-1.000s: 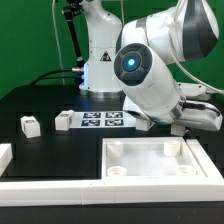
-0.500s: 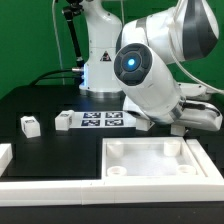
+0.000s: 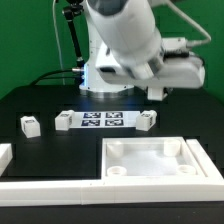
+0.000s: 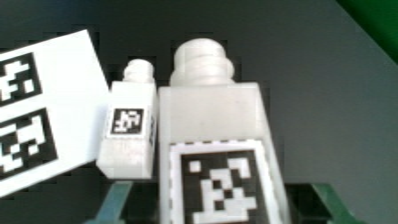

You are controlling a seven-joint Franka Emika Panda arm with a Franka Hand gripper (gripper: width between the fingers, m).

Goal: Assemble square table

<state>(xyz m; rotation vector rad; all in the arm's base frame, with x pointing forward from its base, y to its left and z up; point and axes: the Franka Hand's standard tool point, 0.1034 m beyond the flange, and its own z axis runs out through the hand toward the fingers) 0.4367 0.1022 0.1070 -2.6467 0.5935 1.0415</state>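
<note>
a green wall (image 3: 30,40) stands past the far edge of the black table (image 3: 55,150). bright, even light.

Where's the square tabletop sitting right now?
The tabletop lies toward the exterior view's right, nearer the camera than the marker board, with a loose leg just behind its far rim.

tabletop (image 3: 111,152): white plastic, smooth | leg (image 4: 214,110): white plastic, matt | table (image 3: 40,100): black, matt
</note>
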